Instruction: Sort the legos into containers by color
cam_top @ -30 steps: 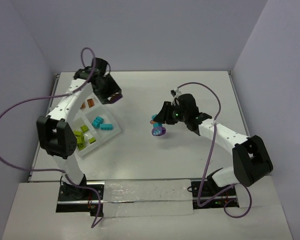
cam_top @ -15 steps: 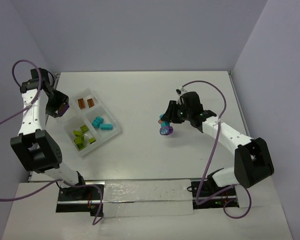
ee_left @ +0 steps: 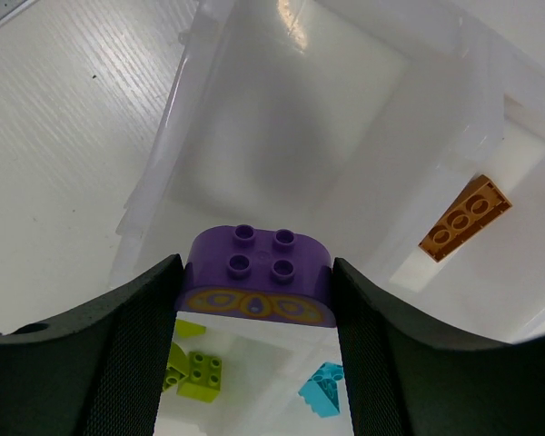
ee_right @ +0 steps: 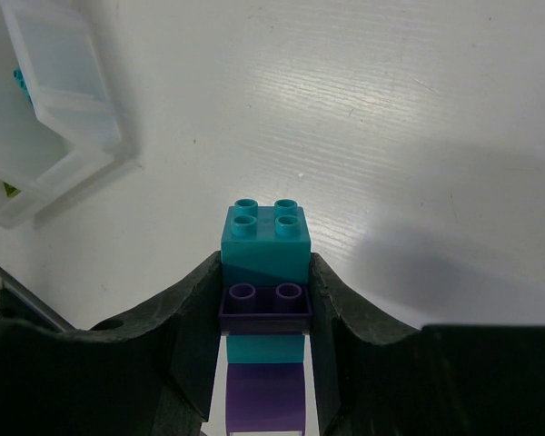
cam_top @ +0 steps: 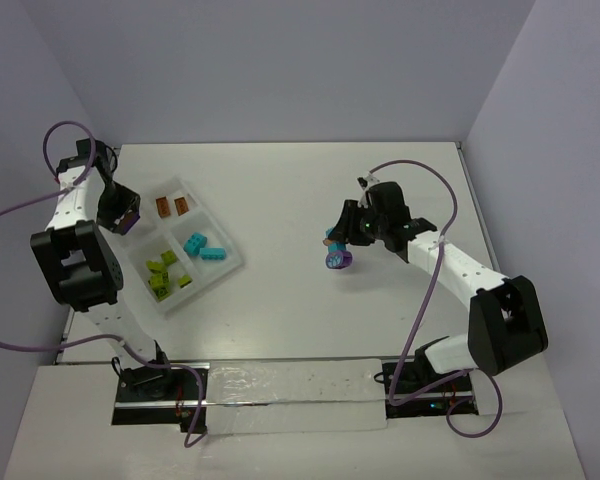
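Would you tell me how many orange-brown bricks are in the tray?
2. One orange-brown brick and another lie side by side in the tray's far compartment; none appears hidden.

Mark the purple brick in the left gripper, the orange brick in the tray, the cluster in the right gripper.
purple brick (ee_left: 259, 259), left wrist view, studded top face.
orange brick (ee_left: 463, 218), left wrist view, middle of its studded face.
turquoise-purple cluster (ee_right: 265, 243), right wrist view, top turquoise brick.
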{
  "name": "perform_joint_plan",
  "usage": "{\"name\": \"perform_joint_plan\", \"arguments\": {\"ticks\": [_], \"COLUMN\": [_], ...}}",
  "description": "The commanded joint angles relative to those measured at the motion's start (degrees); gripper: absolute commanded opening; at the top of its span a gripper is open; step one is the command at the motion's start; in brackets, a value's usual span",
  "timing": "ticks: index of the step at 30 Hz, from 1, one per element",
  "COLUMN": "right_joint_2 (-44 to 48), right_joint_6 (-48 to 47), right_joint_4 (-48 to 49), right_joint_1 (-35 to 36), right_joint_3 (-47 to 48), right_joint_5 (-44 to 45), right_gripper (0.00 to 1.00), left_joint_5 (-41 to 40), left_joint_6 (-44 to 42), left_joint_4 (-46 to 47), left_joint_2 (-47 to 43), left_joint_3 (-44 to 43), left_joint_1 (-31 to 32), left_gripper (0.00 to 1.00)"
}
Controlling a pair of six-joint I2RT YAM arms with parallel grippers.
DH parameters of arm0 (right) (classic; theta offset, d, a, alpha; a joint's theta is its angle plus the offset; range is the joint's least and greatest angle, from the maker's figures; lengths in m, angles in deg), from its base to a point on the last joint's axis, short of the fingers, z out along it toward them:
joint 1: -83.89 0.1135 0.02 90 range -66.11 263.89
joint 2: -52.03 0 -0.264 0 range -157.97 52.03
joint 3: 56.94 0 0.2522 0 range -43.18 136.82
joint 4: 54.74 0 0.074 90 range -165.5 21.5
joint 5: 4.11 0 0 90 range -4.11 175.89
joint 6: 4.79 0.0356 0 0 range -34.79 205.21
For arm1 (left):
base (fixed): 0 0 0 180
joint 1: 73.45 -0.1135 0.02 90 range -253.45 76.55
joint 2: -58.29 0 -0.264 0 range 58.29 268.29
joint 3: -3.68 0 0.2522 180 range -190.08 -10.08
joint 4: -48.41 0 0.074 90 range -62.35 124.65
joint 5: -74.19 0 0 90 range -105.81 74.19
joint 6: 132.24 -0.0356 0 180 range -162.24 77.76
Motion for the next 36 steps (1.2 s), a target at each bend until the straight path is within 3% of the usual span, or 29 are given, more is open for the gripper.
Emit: {"name": "perform_joint_plan", "arguments": {"ticks": [1,3,11,14,19,23,26,36], "right_joint_2": [1.3,1.2,2.8,4.2,5.4,5.0,4.2,-0.9], "right_joint_6": [-0.6,-0.4,-0.6,-0.5,0.4,2.1,3.9,13.4], "right_joint_4": [0.2,0.3,-0.3,-0.5,-1.0,-1.1,-0.1,7.4], "right_joint_1": [-0.4,-0.4,-0.4,-0.4,-0.4,-0.2,-0.3,-0.2], "right_joint_3": [3.1,3.2,4.2,4.0,4.6,7.1,8.8,14.3], "right_joint_5": [0.2,-0.2,-0.8,-0.9,-2.3,-7.2,-10.6,-20.1], "right_gripper": [0.0,0.0,0.0,0.0,0.0,0.0,0.0,0.0], "left_joint_5": [-2.1,-1.4,-0.3,-0.1,3.5,11.9,17.1,35.9], "left_joint_6": [-0.5,-1.1,-5.8,-9.3,-15.4,-17.1,-16.0,-8.8], "left_joint_4": [3.0,3.0,4.0,4.2,6.4,11.0,15.0,29.2], "left_joint_2": [-0.3,-0.6,-9.7,-13.2,-18.7,-21.9,-24.2,-34.0], "left_joint_3": [-2.0,-2.1,-1.8,-2.3,0.6,7.1,11.2,23.4], "left_joint_1": [-0.3,-0.3,1.2,3.9,18.4,27.6,30.9,31.9], "left_gripper": [0.61,0.8,0.98,0.98,0.95,0.92,0.91,0.89]}}
